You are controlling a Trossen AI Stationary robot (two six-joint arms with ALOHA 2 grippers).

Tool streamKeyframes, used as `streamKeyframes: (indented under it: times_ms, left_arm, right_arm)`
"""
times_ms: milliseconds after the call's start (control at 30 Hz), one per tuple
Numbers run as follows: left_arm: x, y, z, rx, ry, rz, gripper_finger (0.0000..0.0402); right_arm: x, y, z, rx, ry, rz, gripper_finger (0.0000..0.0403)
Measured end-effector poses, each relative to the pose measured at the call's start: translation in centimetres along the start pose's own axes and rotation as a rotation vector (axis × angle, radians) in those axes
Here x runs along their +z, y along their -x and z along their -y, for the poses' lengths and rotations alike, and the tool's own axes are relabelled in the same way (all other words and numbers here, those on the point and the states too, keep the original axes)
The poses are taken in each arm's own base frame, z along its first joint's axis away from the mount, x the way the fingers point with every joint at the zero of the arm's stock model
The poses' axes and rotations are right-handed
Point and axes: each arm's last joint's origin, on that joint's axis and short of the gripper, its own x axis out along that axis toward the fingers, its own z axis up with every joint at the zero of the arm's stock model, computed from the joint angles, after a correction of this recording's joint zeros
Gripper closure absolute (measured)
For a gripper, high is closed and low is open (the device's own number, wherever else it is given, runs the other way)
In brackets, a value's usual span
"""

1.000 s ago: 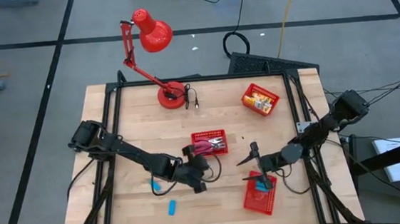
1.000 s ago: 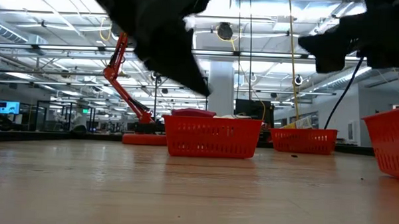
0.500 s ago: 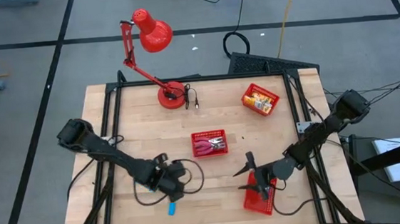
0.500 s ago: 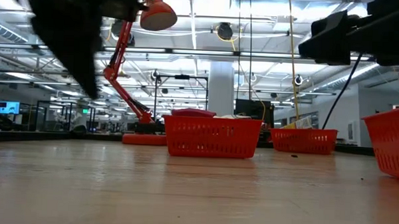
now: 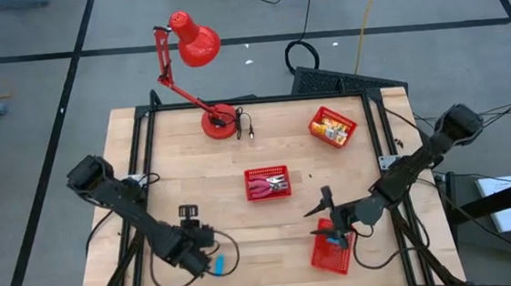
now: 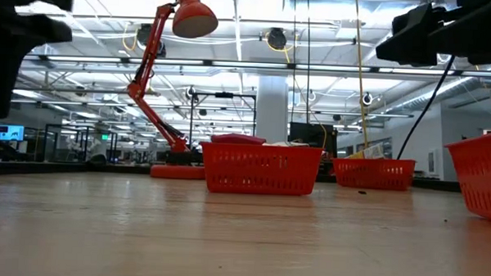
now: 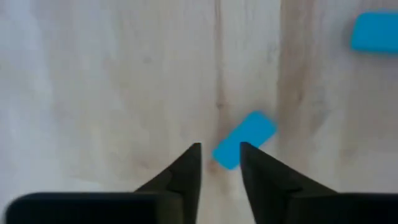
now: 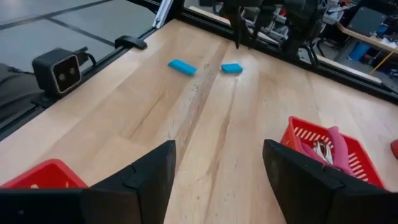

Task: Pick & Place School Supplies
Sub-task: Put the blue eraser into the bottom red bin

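Two small blue blocks lie flat on the wooden table near its near-left corner. One blue block [image 7: 244, 140] sits just beyond my left gripper [image 7: 219, 149], whose fingers are open with a narrow gap, pointing down above it. The second blue block [image 7: 375, 31] [image 5: 219, 265] lies beside it. The right wrist view shows both blocks [image 8: 182, 66] [image 8: 231, 68] under the left gripper [image 8: 247, 22]. My right gripper [image 5: 327, 212] [image 8: 217, 149] is partly open over the near-right red basket [image 5: 333, 252], which holds something blue.
A centre red basket [image 5: 267, 182] holds red-handled tools. A far-right basket [image 5: 332, 126] holds yellow-and-white packets. The red desk lamp [image 5: 195, 47] stands on its base [image 5: 219, 122] at the far edge. Bare wood lies between the blocks and the baskets.
My left gripper has swung from beside the centre basket toward the table's near-left corner and now stands over the blue blocks. The blocks have not moved.
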Motion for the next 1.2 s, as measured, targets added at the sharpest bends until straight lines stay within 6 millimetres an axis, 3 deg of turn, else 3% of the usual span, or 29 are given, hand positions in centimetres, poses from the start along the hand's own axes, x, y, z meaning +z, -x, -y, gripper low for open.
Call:
streamKeyframes:
  times_ms: [133,400,900,1200]
  left_arm:
    - [-0.3,0.2,0.3,0.063,-0.128,0.048,0.0236]
    - [0.8,0.0,0.8,-0.147,-0.087,0.030,0.0161]
    - [-1.1,-4.6,0.0,-0.137,-0.130,-0.045,0.0172]
    - [-1.0,-5.8,-0.5,-0.152,-0.125,-0.040,0.0191]
  right_arm:
    - [0.2,0.4,0.2,0.002,-0.001,-0.001,0.0168]
    - [0.2,0.6,-0.2,0.021,-0.007,-0.008,0.0169]
    - [0.0,1.0,-1.0,0.032,-0.004,-0.022,0.0176]
    - [0.0,1.0,-1.0,0.032,-0.012,-0.022,0.0177]
